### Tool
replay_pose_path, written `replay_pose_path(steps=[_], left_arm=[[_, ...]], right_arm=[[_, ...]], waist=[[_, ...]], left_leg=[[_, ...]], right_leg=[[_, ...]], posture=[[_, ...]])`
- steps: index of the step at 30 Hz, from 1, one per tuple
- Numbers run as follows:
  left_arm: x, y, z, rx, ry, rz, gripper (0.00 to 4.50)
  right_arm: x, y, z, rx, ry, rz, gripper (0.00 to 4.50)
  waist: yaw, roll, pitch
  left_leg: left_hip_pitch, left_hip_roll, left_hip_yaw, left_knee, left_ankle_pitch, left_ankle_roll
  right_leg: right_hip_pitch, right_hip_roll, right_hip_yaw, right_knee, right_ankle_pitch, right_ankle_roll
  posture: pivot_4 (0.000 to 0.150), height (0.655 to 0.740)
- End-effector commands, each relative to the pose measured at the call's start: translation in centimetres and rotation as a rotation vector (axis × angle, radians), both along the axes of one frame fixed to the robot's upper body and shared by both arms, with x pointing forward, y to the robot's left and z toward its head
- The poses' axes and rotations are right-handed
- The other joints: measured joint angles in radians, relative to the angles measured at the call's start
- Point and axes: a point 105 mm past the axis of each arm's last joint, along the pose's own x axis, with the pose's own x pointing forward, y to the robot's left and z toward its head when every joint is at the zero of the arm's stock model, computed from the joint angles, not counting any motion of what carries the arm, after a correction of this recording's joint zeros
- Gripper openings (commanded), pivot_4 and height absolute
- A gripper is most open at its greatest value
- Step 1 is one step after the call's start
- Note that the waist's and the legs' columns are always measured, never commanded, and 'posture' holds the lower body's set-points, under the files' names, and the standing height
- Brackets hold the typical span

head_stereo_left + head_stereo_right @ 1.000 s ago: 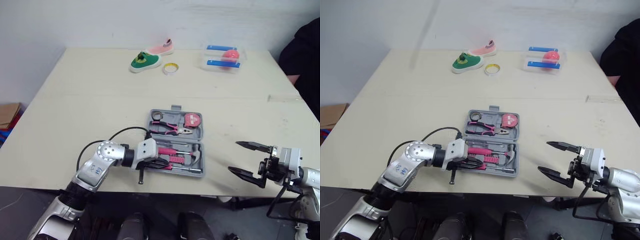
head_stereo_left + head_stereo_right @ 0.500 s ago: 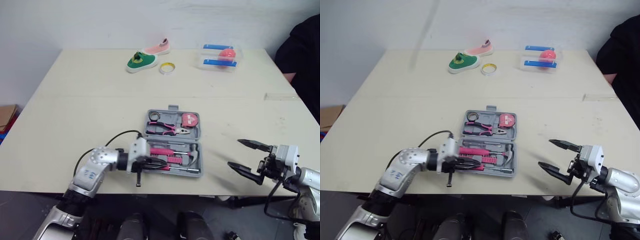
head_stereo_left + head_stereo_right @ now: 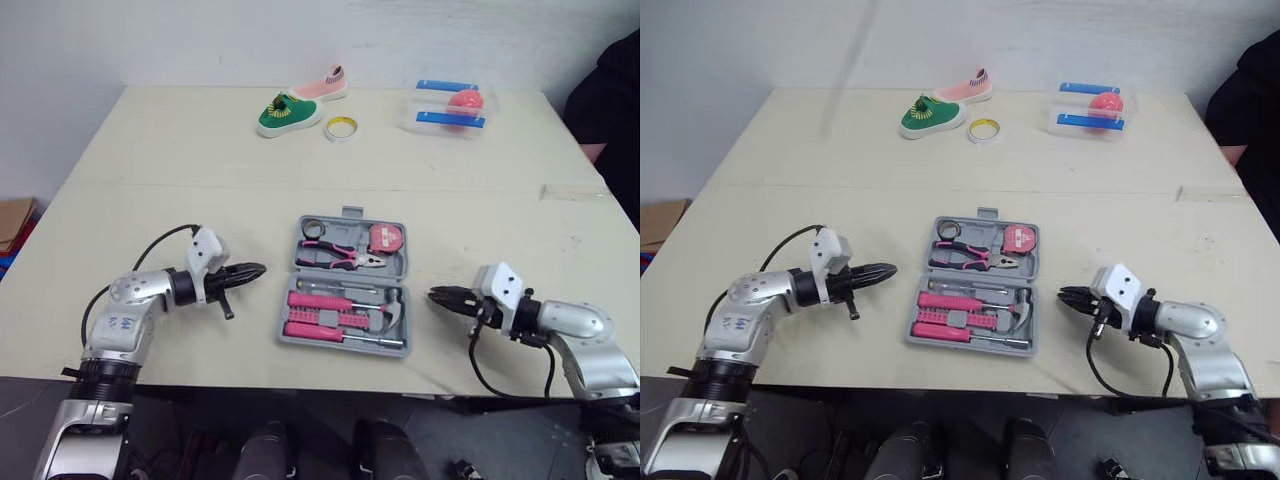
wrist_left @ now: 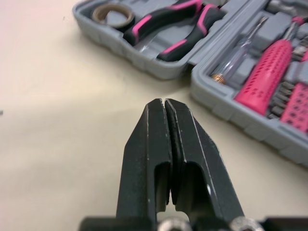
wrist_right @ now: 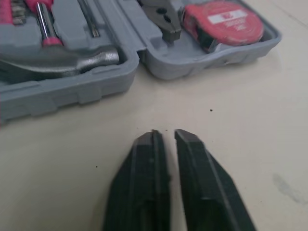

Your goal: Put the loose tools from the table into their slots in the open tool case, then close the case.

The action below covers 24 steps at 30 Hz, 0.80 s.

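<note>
L gripper (image 3: 259, 269) was pressed together, empty, tool case (image 3: 340, 345) just ahead of tips; R gripper (image 3: 434, 294) nearly together, slim gap, facing it.

right gripper (image 5: 164, 135) pointing across bare table (image 5: 250, 125), fingers lying almost together, gripping nothing | open tool case (image 5: 166, 72) lying just ahead | hammer (image 5: 57, 60) sitting in one half | pliers (image 5: 161, 19) and tape measure (image 5: 224, 21) sitting in the other

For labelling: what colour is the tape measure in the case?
The tape measure is red, clearest in right wrist view.
</note>
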Motion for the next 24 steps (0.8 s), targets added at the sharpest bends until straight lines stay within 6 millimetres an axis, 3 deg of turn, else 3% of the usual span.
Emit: replay_pose_path(steps=[1, 7, 15, 19, 24], left_arm=[[0.5, -1.5, -0.4, 0.014, -0.012, -0.014, 0.00], [0.9, -3.1, -1.3, 0.028, 0.005, -0.029, 0.00], [1.6, -3.3, -2.0, 0.027, 0.008, 0.015, 0.00], [-0.2, -4.2, -2.6, 0.011, 0.062, -0.102, 0.00], [-1.0, -3.5, -2.7, 0.010, 0.072, -0.090, 0.00]], right_arm=[[0.9, 1.4, -0.3, -0.022, -0.002, 0.006, 0.06], [1.6, 4.7, -0.7, -0.002, -0.004, 0.043, 0.06], [1.8, 6.1, -0.9, -0.012, -0.003, 0.078, 0.06], [2.2, 7.4, -0.4, -0.011, -0.030, 0.127, 0.06], [1.7, 8.8, -0.4, -0.015, -0.022, 0.212, 0.06]], waist=[[-0.004, -0.001, 0.001], [-0.015, -0.005, 0.002], [-0.029, -0.005, 0.002], [-0.032, -0.005, 0.002], [-0.035, -0.005, 0.002]], left_leg=[[0.000, 0.000, 0.001, 0.000, 0.000, 0.001], [0.001, 0.001, 0.001, 0.002, 0.000, 0.001], [0.002, 0.000, 0.001, 0.002, 0.000, 0.000], [0.002, 0.001, 0.001, 0.002, 0.000, 0.000], [0.002, 0.002, 0.001, 0.001, 0.000, 0.000]], right_leg=[[0.000, 0.000, -0.001, 0.000, 0.000, 0.001], [0.000, 0.000, -0.001, 0.002, 0.001, 0.002], [0.001, 0.000, -0.001, 0.003, 0.001, 0.002], [0.001, 0.000, -0.001, 0.004, 0.001, 0.002], [0.000, 0.001, 0.000, 0.004, 0.001, 0.002]], posture=[[0.150, 0.7400], [0.150, 0.7400], [0.150, 0.7400], [0.150, 0.7400], [0.150, 0.7400]])
